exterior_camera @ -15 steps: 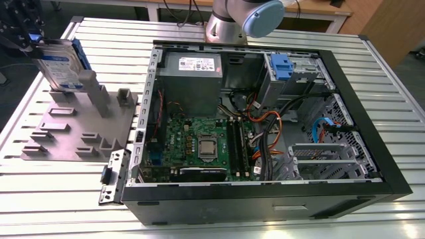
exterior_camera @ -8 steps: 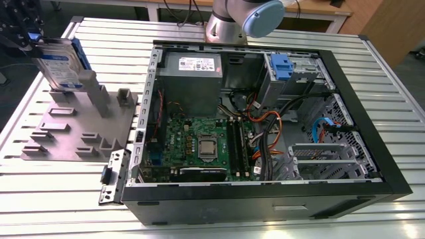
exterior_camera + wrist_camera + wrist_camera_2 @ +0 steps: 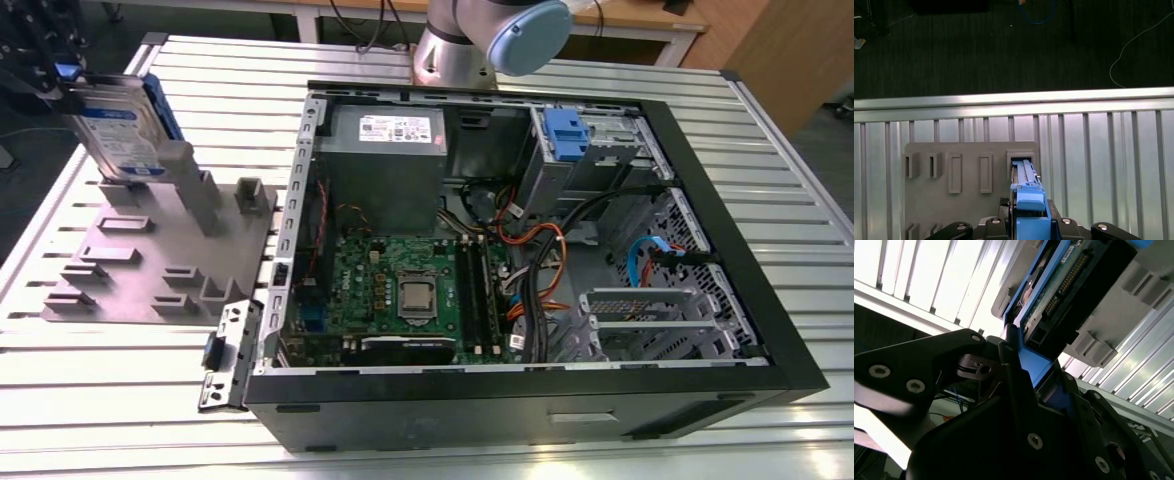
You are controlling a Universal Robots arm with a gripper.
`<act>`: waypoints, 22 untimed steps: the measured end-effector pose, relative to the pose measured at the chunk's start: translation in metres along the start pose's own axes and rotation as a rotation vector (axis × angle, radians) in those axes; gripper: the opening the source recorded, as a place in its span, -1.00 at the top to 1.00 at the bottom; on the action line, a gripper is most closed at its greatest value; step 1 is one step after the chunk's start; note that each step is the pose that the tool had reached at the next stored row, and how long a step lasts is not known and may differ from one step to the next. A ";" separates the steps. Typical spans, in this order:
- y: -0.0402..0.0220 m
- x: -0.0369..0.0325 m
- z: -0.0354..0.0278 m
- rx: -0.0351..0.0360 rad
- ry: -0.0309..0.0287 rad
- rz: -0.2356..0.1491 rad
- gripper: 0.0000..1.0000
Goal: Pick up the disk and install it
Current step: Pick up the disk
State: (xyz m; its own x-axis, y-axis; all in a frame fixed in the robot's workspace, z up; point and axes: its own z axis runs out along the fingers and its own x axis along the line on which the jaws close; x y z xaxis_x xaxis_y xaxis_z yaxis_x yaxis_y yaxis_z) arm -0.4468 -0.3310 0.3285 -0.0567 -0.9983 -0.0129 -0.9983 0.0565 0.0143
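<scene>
Disk [image 3: 123, 125] stands on edge, the only one here, pinched at its blue bracket [image 3: 1029, 202] by the claw [image 3: 1039, 370], whose two fingers [image 3: 1009, 352] press on either side. Its white-and-blue label [image 3: 114, 128] carries print too small to read. Straight below the claw, its lower end sits in one socket of the single grey fixture plate [image 3: 969, 152], in a row of five sockets. Well apart from the claw, toward the exterior view's right, lies one open computer case [image 3: 534, 400]. A grey box [image 3: 380, 170] inside it bears one white sticker [image 3: 396, 128], also unreadable.

Smooth blue plastic frames the disk [image 3: 118, 130]; the table [image 3: 120, 400] is metal.
</scene>
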 end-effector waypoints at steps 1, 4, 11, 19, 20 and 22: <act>0.0000 0.0000 -0.0003 0.0000 0.0000 0.000 0.27; 0.0000 0.0000 -0.0012 -0.0001 0.0000 0.000 0.27; 0.0000 0.0000 -0.0036 0.0000 0.0001 0.000 0.27; 0.0001 -0.0001 -0.0074 0.0000 0.0001 0.000 0.27; 0.0001 -0.0001 -0.0078 0.0000 0.0001 0.000 0.27; 0.0001 -0.0001 -0.0083 0.0001 0.0001 0.000 0.27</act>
State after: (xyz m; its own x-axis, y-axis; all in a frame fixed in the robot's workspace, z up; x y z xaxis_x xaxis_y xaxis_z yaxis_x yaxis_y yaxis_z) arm -0.4468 -0.3310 0.3368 -0.0568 -0.9983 -0.0129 -0.9983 0.0566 0.0142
